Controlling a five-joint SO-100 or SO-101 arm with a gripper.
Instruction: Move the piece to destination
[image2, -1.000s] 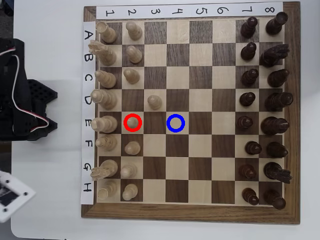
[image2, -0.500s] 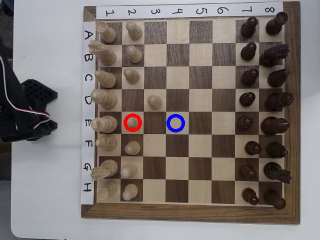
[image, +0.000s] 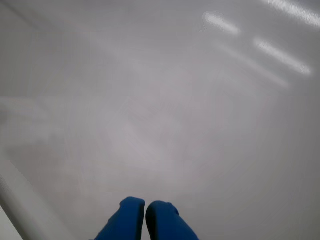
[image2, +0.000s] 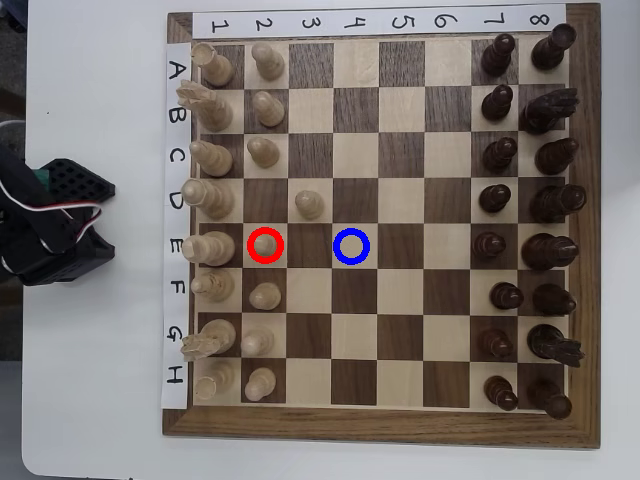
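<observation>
The piece (image2: 265, 244), a small cream pawn, stands inside a red ring on square E2 of the chessboard (image2: 384, 428) in the overhead view. Two squares to its right, the destination (image2: 351, 246) is a light square marked with a blue ring, with nothing on it. Only the black arm base (image2: 55, 232) shows at the left table edge, well away from the board. In the wrist view my gripper (image: 145, 216) enters from the bottom edge, and its blue fingertips (image: 129, 220) are pressed together with nothing between them, over a plain white surface.
Pale pieces (image2: 212, 160) fill column 1, and pale pawns stand in column 2, with one pawn (image2: 309, 203) advanced to D3. Dark pieces (image2: 525, 215) occupy columns 7 and 8. The board's middle columns hold no other pieces. White table (image2: 95, 400) surrounds the board.
The arm has drawn back toward the left edge in the overhead view, and the white part at the bottom left has left the picture. No chess piece has moved.
</observation>
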